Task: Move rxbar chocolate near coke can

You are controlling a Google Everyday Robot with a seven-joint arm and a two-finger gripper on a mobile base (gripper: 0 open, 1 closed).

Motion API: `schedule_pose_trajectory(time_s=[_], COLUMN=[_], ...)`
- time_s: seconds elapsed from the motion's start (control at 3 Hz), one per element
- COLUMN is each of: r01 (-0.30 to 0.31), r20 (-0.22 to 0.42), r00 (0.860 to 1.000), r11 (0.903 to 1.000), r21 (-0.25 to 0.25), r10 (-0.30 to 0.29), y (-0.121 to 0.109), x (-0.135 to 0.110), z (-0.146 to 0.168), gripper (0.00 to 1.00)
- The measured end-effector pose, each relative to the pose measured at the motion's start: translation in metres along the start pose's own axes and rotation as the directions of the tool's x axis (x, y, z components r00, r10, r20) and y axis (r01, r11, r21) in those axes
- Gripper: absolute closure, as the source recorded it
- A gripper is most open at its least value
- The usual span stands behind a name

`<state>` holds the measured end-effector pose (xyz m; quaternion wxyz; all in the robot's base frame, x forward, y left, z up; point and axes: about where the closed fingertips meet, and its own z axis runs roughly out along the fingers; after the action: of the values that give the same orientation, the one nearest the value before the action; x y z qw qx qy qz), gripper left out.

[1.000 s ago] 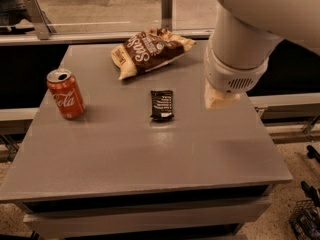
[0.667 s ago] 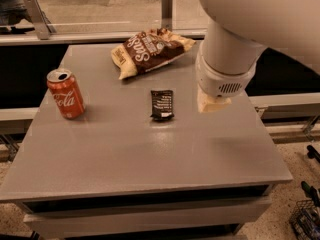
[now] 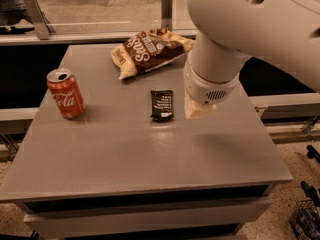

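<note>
The rxbar chocolate [image 3: 162, 104] is a small flat black wrapper with white print, lying flat near the middle of the grey table [image 3: 140, 154]. The coke can [image 3: 65, 93] is red with white script and stands upright at the table's left side, well apart from the bar. My gripper [image 3: 198, 109] hangs from the large white arm just to the right of the bar, close above the table. Only its pale lower end shows below the arm's wrist.
A large brown chip bag [image 3: 150, 51] lies at the back of the table, behind the bar. The white arm [image 3: 250, 29] fills the upper right. A metal rail and floor run behind the table; a dark cart part [image 3: 307, 211] sits at lower right.
The arm and gripper have moved left, closer to the bar. The bar, can and chip bag have not moved.
</note>
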<state>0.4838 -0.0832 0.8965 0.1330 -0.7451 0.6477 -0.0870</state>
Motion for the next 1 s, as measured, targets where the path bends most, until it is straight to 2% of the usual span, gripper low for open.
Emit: schedule_pose_trajectory(time_s=[0.33,0.67,1.0], r01=[0.002,0.036,0.084], r20=[0.005,0.104,0.233], r00=[1.000,0.994,0.968], r11=[1.0000,0.9989,0.9953], r21=[-0.001,0.030,0.048], r10=[-0.002,-0.039,-0.093], y=[0.000,-0.015,-0.034], x=[-0.001,-0.022,-0.053], z=[0.001,0.012,0.019], gripper=[1.00,1.00,1.00])
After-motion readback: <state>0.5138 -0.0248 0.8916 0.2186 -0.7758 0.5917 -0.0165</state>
